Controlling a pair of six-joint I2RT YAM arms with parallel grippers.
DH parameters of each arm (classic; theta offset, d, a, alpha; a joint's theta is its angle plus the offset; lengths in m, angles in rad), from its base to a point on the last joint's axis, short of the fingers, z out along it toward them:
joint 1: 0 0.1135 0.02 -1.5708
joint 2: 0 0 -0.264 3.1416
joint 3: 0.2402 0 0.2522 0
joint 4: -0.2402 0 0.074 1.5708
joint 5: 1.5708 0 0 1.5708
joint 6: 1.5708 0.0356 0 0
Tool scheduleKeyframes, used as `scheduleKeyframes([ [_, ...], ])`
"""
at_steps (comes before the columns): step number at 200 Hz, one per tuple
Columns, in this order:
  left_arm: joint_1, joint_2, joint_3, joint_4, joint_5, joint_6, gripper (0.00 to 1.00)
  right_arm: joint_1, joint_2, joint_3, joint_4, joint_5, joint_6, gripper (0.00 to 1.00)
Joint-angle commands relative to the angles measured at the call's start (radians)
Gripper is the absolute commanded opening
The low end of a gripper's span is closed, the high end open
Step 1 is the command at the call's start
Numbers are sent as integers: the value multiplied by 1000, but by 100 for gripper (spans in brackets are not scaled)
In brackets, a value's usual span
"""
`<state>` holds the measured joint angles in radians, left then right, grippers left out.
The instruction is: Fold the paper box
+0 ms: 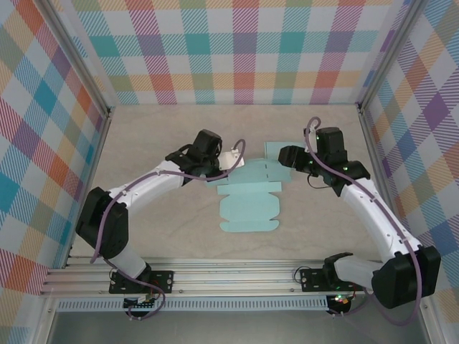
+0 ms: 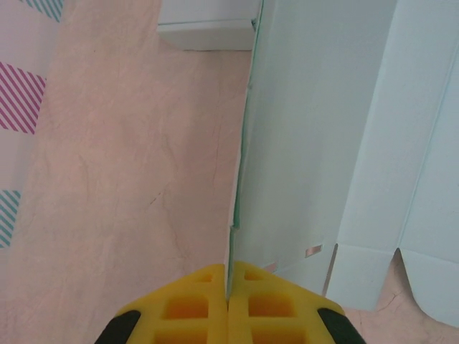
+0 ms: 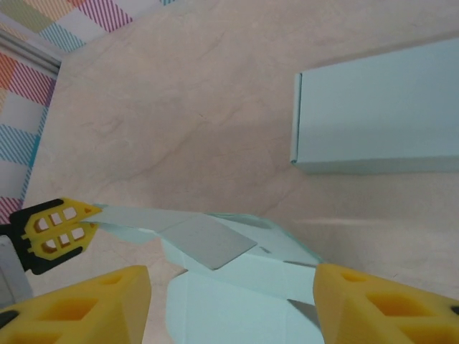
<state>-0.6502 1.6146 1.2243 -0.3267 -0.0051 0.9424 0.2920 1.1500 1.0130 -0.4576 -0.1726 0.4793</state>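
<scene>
Left gripper point(image 2: 229, 290) is clenched on the side flap point(image 2: 301, 143) of the paper box point(image 1: 249, 211), lifting it off the flat blank between my arms. Right gripper point(image 3: 229, 301) hangs released above the box's right side, grasping nothing. I'd fold the flap along its crease and pin the base with the right.

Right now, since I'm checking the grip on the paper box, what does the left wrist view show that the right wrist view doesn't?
Left wrist: the pinch up close, left tool shut on the edge of the raised flap. Right wrist: the right tool open, holding nothing. Both: that flap lifted off the table.
</scene>
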Motion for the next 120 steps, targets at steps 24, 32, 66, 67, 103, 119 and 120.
scheduleKeyframes([
  [24,-73,49,-45,106,-184,5,0,-1,-47,-95,38,-53,125,66],
  [32,-84,51,-50,126,-202,5,0,-2,-39,-98,37,-50,131,67],
  [66,-134,54,-114,243,-276,52,0,2,8,-91,52,-59,141,70],
  [67,-135,54,-117,247,-277,54,0,2,9,-91,51,-58,141,70],
  [103,-161,64,-156,306,-329,73,0,13,61,-68,54,-50,140,70],
  [119,-175,62,-178,352,-354,75,0,28,94,-54,57,-35,132,70],
  [120,-176,62,-179,356,-356,75,0,28,95,-53,55,-35,131,70],
])
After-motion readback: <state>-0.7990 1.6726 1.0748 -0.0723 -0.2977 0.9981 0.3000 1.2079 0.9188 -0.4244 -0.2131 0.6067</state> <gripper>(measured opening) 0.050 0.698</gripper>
